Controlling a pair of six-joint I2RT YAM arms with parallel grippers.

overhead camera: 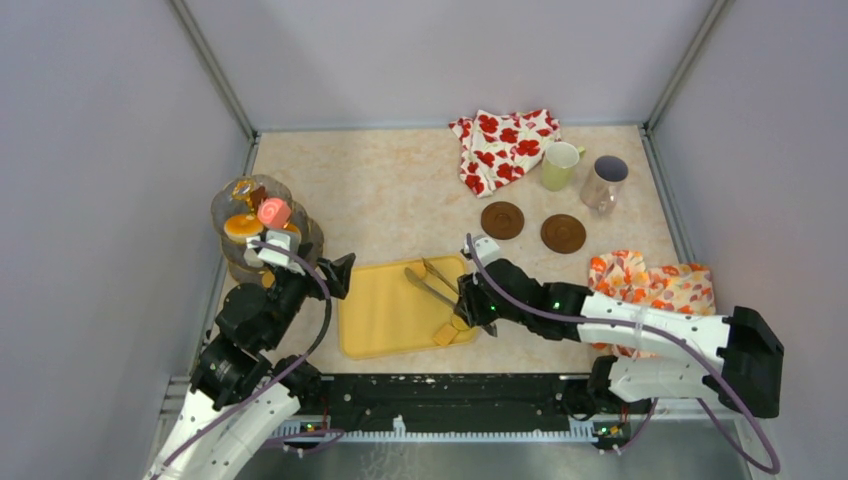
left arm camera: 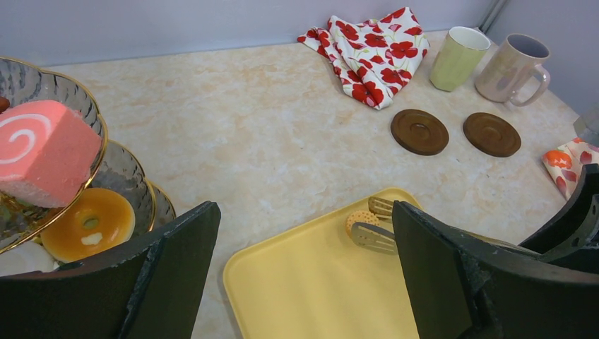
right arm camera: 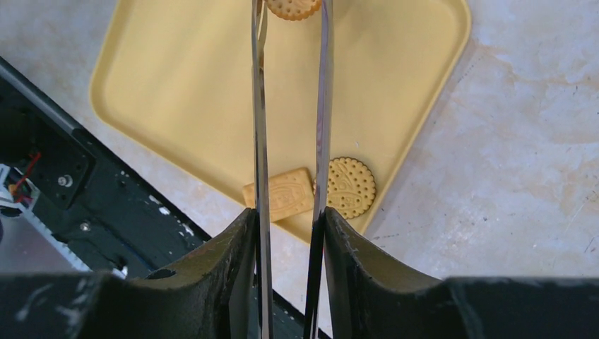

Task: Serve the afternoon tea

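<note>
My right gripper is shut on the long metal tongs, squeezing their two arms. A round biscuit sits between the tong tips over the yellow tray. A rectangular biscuit and another round biscuit lie at the tray's near right corner. My left gripper hangs open and holds nothing, between the tray and the tiered stand. The stand carries a pink swirl roll and an orange ring sweet. A pale-yellow mug and a greyish mug stand at the back right.
Two brown coasters lie in front of the mugs. A red-flowered cloth is bunched at the back, and an orange-flowered cloth lies by my right arm. Grey walls close in three sides.
</note>
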